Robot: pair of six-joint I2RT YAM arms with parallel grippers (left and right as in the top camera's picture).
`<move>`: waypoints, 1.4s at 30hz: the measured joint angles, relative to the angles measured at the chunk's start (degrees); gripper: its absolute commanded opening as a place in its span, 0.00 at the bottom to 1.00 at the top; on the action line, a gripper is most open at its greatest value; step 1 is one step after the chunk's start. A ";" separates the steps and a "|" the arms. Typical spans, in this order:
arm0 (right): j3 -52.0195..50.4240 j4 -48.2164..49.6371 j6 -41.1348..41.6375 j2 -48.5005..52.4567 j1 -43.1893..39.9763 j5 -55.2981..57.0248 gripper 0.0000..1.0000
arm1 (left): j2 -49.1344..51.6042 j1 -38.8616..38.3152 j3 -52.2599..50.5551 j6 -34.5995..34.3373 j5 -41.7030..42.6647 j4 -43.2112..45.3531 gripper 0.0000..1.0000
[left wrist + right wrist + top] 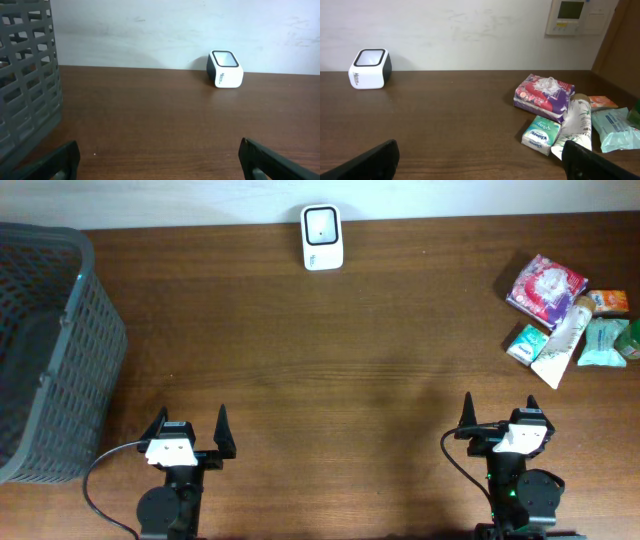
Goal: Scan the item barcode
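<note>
The white barcode scanner (pixel 322 237) stands at the table's far edge by the wall, also seen in the left wrist view (pixel 225 69) and the right wrist view (pixel 370 68). The items lie in a pile at the right: a pink and purple packet (pixel 546 287) (pixel 543 96), a small green tissue pack (pixel 526 344) (pixel 542 134), a white tube (pixel 562 345) (pixel 577 127) and a teal packet (pixel 603 342) (pixel 615 127). My left gripper (pixel 190 425) (pixel 159 150) is open over bare wood near the front edge. My right gripper (pixel 500 420) (pixel 480 150) is open too, short of the pile.
A tall grey slotted basket (pixel 45 350) (pixel 27 85) fills the left side of the table, close to the left arm. A small orange pack (pixel 610 302) lies at the pile's far right. A wall panel (pixel 570 15) hangs behind the table.
</note>
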 measured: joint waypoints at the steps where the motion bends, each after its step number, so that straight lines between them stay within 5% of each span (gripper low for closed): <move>1: 0.00 0.00 0.02 0.00 0.00 0.00 0.99 | 0.00 0.00 0.00 -0.02 0.00 -0.02 0.99; 42: 0.00 0.02 0.07 0.00 0.00 0.44 0.99 | 0.00 0.00 0.00 2.82 0.11 -0.13 0.99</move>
